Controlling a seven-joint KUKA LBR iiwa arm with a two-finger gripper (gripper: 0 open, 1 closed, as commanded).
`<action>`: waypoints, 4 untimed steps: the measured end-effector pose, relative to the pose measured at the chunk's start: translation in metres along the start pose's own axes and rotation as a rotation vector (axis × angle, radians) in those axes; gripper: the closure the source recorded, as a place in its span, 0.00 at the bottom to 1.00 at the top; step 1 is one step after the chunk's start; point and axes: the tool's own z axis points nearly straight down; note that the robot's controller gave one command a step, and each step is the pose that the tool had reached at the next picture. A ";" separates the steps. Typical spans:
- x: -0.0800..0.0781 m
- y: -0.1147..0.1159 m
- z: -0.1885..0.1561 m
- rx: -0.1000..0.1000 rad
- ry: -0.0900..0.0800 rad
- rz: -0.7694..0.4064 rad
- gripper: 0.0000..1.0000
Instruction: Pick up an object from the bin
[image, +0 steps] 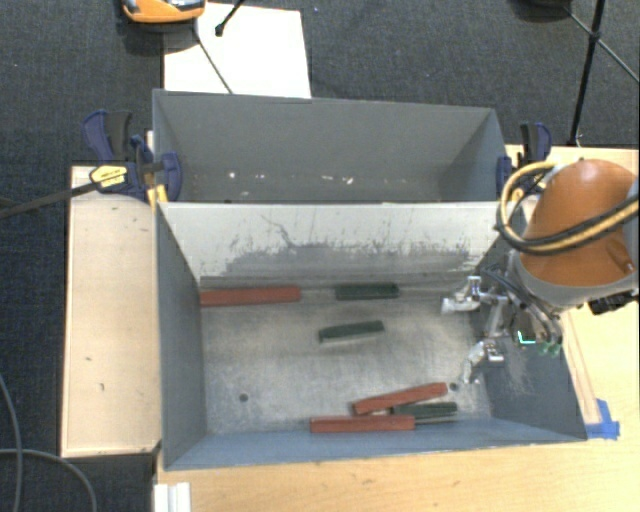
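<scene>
We see a big grey bin (185, 330) with sloping walls. The arm (530, 300), under its round orange cover (585, 225), comes in over the right wall. Its gripper (480, 360) hangs low by the right wall, close to the bin's floor. We cannot tell if the gripper is spread or pressed together, and we see nothing in it.

Six sticks lie flat on the floor. The long ones are red-brown. The far red stick (250, 296) lies along the far wall, toward the left corner. The near red stick (362, 424) lies along the near wall. The tilted red stick (400, 399) lies just behind it and points toward the gripper.

The shorter ones are dark green. The far green stick (366, 292) lies by the far wall, the middle green stick (350, 332) in the middle, and the near green stick (430, 410) right beside the tilted red stick.

These last two lie closest to the gripper, toward the near right corner.

We think a grab could go wrong here. The sticks are flat and lie close together, so the gripper might slip off, push them away or catch two. A stick held by its end might tip and drop.
</scene>
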 end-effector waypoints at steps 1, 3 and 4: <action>-0.002 0.000 -0.004 0.001 -0.008 -0.003 0.00; 0.030 0.004 0.090 0.004 -0.014 -0.147 1.00; 0.011 0.010 -0.061 0.002 -0.010 -0.168 1.00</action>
